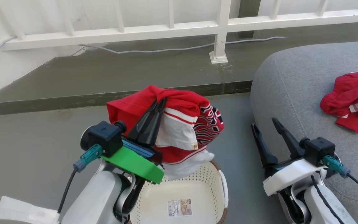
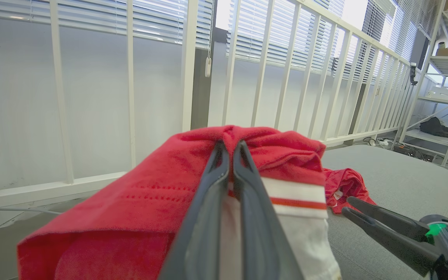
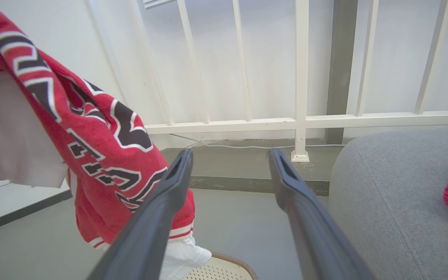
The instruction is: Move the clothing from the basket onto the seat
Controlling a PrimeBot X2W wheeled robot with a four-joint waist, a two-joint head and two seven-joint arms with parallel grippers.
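Over the basket (image 1: 208, 182), left end effector (image 1: 161, 102) pinches clothing (image 1: 182, 107).

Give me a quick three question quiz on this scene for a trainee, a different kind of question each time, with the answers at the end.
1. True or false: the left gripper is shut on a garment held above the basket.
2. Fill in the blank: the fingers of the right gripper stand ___ with nothing between them.
3. Where does the other garment lie? A. in the basket; B. on the seat; C. in the right gripper.

Key: 1 true; 2 open; 3 B.
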